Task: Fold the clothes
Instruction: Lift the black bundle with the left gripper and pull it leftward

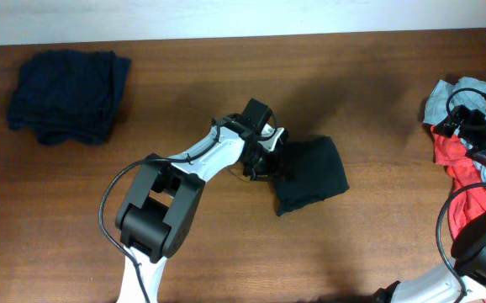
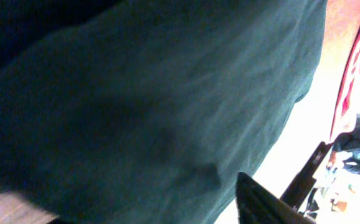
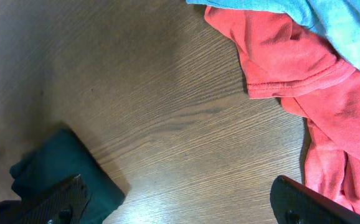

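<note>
Nearest me, at the lower left of the overhead frame, the black-and-white left arm (image 1: 163, 210) reaches up toward mid-frame. There the left gripper (image 1: 264, 156) presses against the left edge of the folded black fabric garment (image 1: 314, 172). The garment lies as a compact, roughly square bundle just right of centre on the brown wooden table (image 1: 226, 67). The left wrist view is filled with that dark cloth, with one black fingertip (image 2: 261, 205) poking in at lower right. I cannot tell whether the jaws are clamped on the fabric or only touching it.

At the right edge of the overhead frame, the right gripper (image 3: 183, 202) hangs over the loose heap of clothes (image 1: 470, 160). Its wrist view shows both fingers spread wide in the bottom corners, with bare wood between them and nothing held. In that heap a crumpled red cloth garment (image 3: 292, 68) lies with a pale grey-blue cloth garment (image 3: 317, 15) across its upper edge.

Farthest off, in the upper left of the overhead frame, a stack of folded dark navy fabric garments (image 1: 71, 93) rests well apart from everything else.
</note>
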{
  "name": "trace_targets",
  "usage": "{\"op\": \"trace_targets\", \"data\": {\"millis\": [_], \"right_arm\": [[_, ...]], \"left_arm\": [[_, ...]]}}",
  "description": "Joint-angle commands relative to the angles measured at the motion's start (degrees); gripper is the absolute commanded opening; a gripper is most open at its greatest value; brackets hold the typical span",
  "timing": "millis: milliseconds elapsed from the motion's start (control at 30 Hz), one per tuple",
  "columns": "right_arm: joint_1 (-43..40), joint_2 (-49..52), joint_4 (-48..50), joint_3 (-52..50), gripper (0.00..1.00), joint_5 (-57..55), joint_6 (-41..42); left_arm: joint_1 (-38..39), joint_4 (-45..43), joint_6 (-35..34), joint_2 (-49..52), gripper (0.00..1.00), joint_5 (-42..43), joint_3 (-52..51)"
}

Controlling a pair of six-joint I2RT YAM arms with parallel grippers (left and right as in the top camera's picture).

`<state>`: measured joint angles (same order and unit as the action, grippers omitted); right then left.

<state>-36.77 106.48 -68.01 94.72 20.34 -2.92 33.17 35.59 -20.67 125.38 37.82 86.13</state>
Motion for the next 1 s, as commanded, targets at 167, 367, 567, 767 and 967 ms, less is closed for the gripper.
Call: {"op": "trace_targets", "data": {"millis": [167, 367, 567, 767, 967], "right_arm": [[-0.04, -0.24, 0.11, 0.33, 0.99, -0.72, 0.39], [-0.04, -0.24, 0.11, 0.33, 0.99, -0.72, 0.39], [-0.04, -0.24, 0.11, 0.33, 0.99, -0.72, 0.39], [-0.04, -0.24, 0.11, 0.33, 0.99, -0.72, 0.39], [-0.04, -0.24, 0.11, 0.33, 0.99, -0.72, 0.39]], "left_arm": [[0.50, -1.99, 0.52, 1.25, 0.45, -9.38, -0.96], [0.44, -2.60, 0.55, 1.25, 0.45, -20.61, -0.96], [0.44, -4.24, 0.57, 1.25, 0.45, -26.88, -0.96], [0.42, -4.09, 0.98, 1.25, 0.45, -32.24, -0.55], [-0.76, -2.75, 4.09, 1.25, 0.45, -37.00, 0.83]]}}
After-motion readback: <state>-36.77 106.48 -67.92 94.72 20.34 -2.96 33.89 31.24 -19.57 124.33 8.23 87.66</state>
